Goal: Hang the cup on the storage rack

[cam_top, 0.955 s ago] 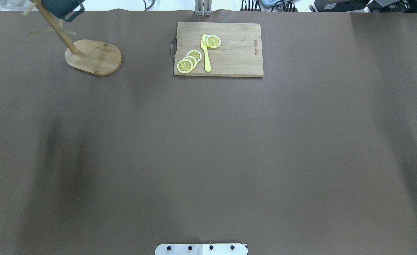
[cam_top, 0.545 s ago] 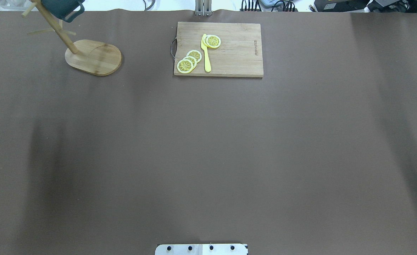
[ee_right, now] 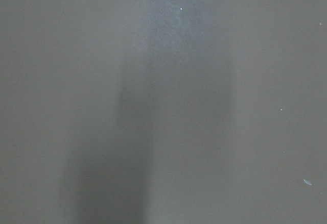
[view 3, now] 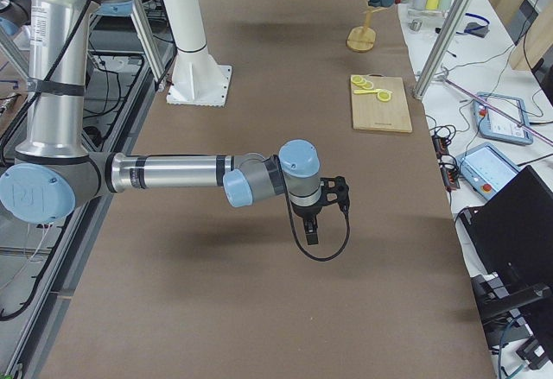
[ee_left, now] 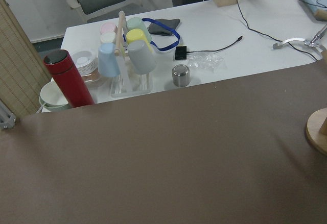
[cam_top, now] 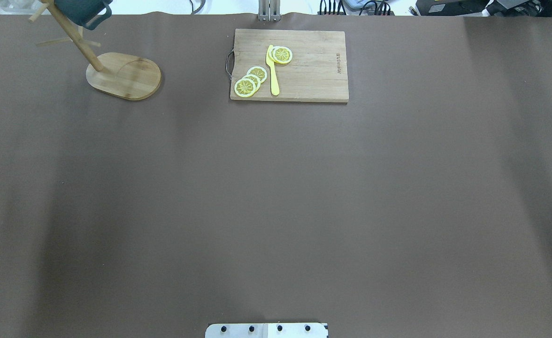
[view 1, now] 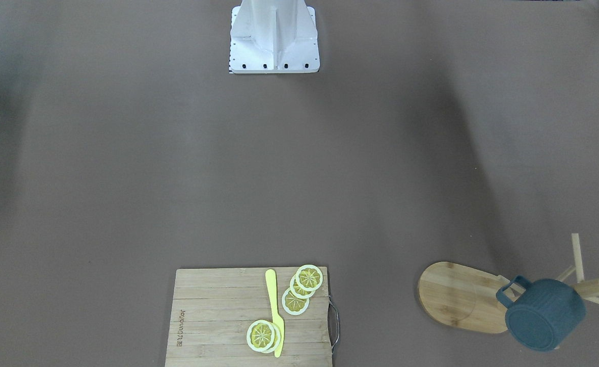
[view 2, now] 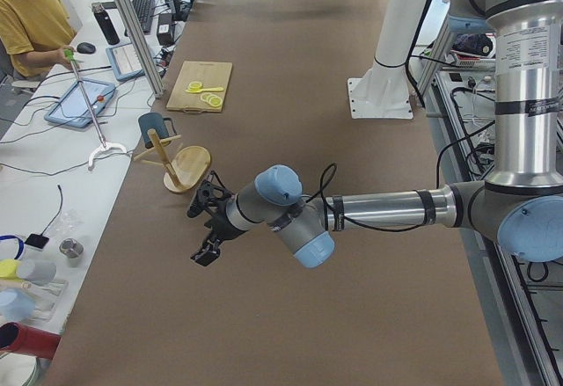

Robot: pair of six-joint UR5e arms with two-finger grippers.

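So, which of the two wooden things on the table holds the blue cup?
The storage rack, with oval base and pegged post: the cup hangs on it. The flat cutting board bears lemon slices and a knife.

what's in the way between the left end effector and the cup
The rack's wooden base and post lie between the left end effector and the cup, which already hangs on the storage rack.

The left arm (view 2: 378, 210) and the right arm (view 3: 173, 172) are silver tubes with pale-blue joint caps and dark collars. The left tool (view 2: 204, 247) and the right tool (view 3: 311, 234) are black. A thin cable loops at 6 o'clock of the right tool. The white pedestal (view 1: 274, 35) has dark screws along its 6 o'clock edge.
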